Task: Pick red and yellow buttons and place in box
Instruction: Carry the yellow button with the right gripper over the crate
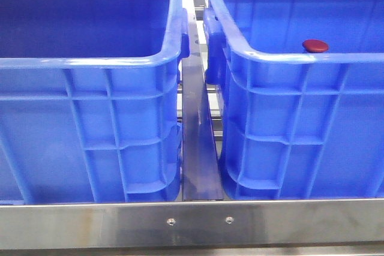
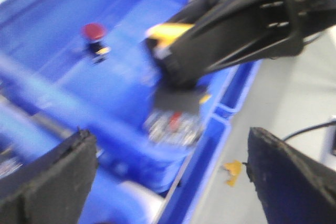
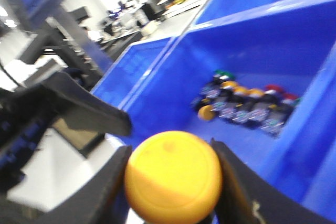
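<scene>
On my right wrist feed, the right end effector (image 3: pixel 173 182) is clamped on the yellow button (image 3: pixel 172 177), its fingers pressed to both sides of the dome, above a blue crate (image 3: pixel 173 87) holding a cluster of buttons (image 3: pixel 247 106). My left end effector (image 2: pixel 170 177) hangs spread wide and empty. The red button (image 1: pixel 315 45) sits inside the right crate (image 1: pixel 288 142), behind its near rim.

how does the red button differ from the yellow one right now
The red button stands free on a blue crate's floor; the yellow button is clamped in the right pincer. The red one is dark red, the yellow one bright orange-yellow. Both have round domed caps.
</scene>
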